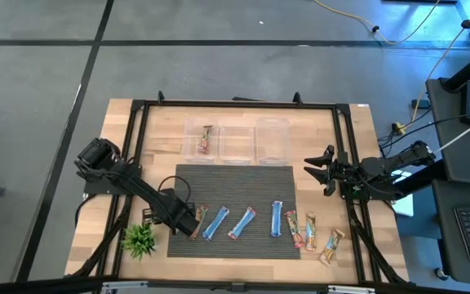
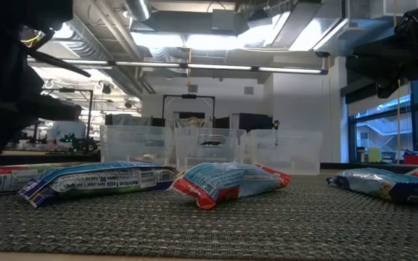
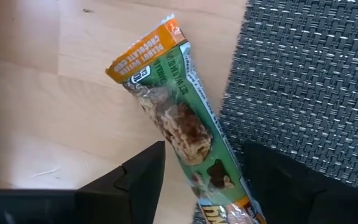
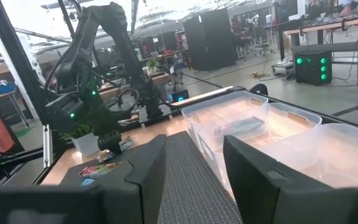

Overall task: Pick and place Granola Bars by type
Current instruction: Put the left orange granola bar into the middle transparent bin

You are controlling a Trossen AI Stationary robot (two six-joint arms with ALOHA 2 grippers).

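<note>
A granola bar with an orange-and-green wrapper [image 3: 173,106] lies flat at the left edge of the dark mat [image 1: 235,184], one end on the bare wood. My left arm hides it in the high view [image 1: 200,216]. My left gripper [image 3: 204,152] is low over it and open, one finger on each side of the bar's middle. Three blue bars [image 1: 241,223], two red-and-multicoloured bars [image 1: 300,229] and a tan-gold bar [image 1: 330,246] lie along the mat's near part and on the wood to its right. My right gripper [image 1: 317,170] hangs open and empty above the bare wood right of the mat. My left gripper's fingers [image 3: 145,171] come from above and lie across the bar, on either side of its middle [image 3: 188,134]. I cannot tell whether they touch it. The bar lies flat on the mat edge and the wood.
Three clear bins [image 1: 237,140] stand in a row beyond the mat's far edge; the left one holds one bar [image 1: 207,140]. A small green plant [image 1: 139,238] stands near the table's front left, close to my left arm. A black frame rings the table.
</note>
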